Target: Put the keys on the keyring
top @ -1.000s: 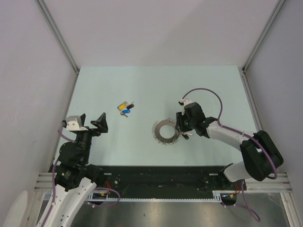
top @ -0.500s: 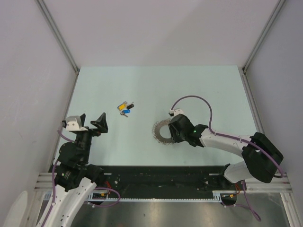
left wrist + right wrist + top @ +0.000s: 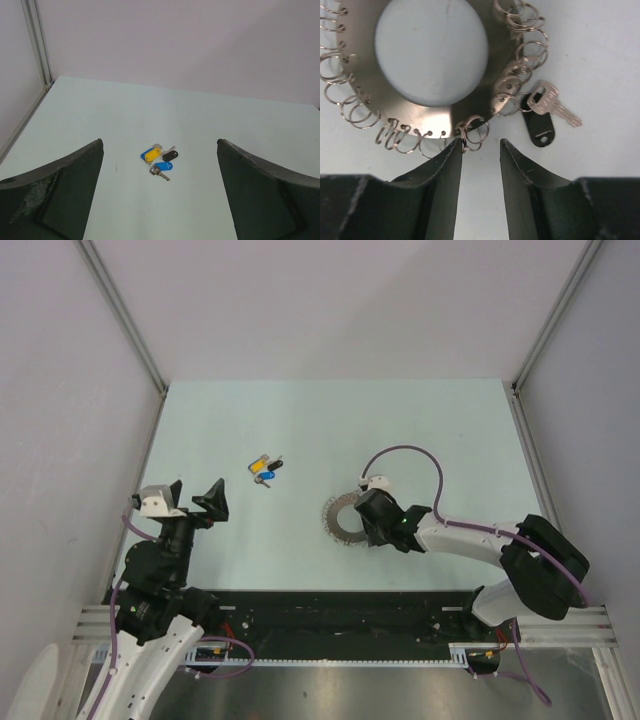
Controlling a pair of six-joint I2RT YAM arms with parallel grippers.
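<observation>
The keys [image 3: 266, 468] lie in a small cluster on the table, with yellow, blue and black tags [image 3: 160, 160]. My left gripper [image 3: 190, 502] is wide open and empty, well short of them [image 3: 160, 142]. The keyring [image 3: 340, 522] is a flat silvery disc with a round hole [image 3: 427, 107] and small split rings round its edge. My right gripper [image 3: 366, 523] hangs low over its right edge. Its jaws [image 3: 480, 145] stand partly open, and one split ring [image 3: 476, 131] touches the left fingertip. A black-tagged key [image 3: 540, 127] lies against the ring's rim; I cannot tell if it is threaded on.
The pale green table [image 3: 330, 420] is walled in by grey panels on three sides. A black rail [image 3: 340, 615] with both arm bases runs along the near edge. A purple cable [image 3: 405, 455] loops above the right wrist.
My right arm has swung left and come down over the keyring's right edge, hiding that side. The left arm and the key cluster have not moved.
</observation>
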